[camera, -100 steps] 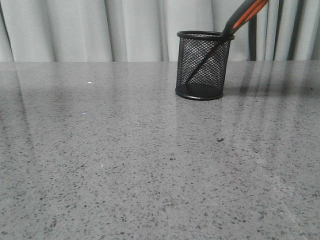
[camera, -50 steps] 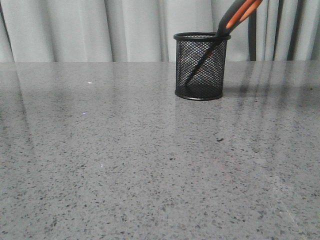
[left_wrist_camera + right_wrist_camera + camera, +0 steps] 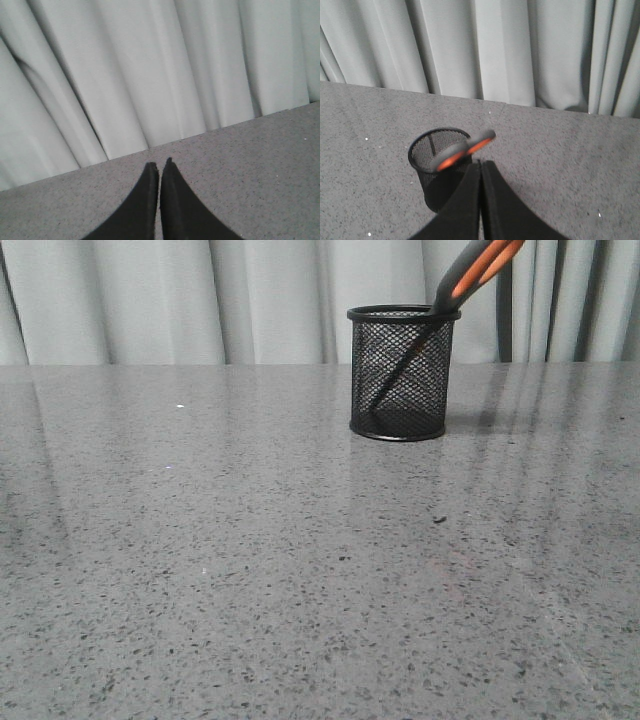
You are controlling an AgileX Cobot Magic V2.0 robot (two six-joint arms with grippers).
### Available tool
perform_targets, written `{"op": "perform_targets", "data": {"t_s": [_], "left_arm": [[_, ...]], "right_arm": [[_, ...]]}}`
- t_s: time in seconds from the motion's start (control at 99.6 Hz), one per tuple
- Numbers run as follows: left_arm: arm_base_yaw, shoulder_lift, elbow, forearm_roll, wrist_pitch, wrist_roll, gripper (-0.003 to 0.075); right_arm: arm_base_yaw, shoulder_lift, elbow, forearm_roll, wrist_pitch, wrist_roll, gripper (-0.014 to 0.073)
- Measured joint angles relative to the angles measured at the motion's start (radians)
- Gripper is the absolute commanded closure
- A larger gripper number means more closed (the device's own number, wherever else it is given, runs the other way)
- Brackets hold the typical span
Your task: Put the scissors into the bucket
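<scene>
1. The bucket point(image 3: 403, 373) stands upright on the speckled grey table point(image 3: 250, 570), far back and a little to my right, in front of the pale curtain point(image 3: 200, 300).
2. The scissors point(image 3: 470, 275) sit blades-down inside it, leaning so the orange-lined handles stick out over the rim on my right side; the dark blades show through the mesh, slanting down toward the base.
3. My right gripper point(image 3: 480, 165) hangs high on the near side of the bucket, fingers pressed together with nothing between them; the handles lie just past my fingertips, apart from them.
4. My left gripper point(image 3: 159, 166) is closed too, empty, high up across the bare table from the curtain.
</scene>
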Motion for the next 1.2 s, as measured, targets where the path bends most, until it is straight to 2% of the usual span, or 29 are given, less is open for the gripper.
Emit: {"op": "perform_targets", "data": {"t_s": [0.241,0.452,0.622,1.204], "left_arm": [[0.0,-0.299,0.383,-0.023,-0.137,0.0,0.0741],[0.0,-0.51,0.549,-0.139,-0.2,0.0,0.0741],[0.0,-0.569,0.587,-0.163,-0.217,0.0,0.0741],[0.0,-0.57,0.591,-0.213,-0.217,0.0,0.0741]], "right_arm": [[0.0,-0.242,0.282,0.005,-0.171,0.002,0.0652],[0.0,-0.352,0.412,0.005,-0.194,0.002,0.0652],[0.0,-0.364,0.434,0.005,-0.233,0.002,0.0652],[0.0,-0.364,0.435,0.008,-0.234,0.002,0.0652]]}}
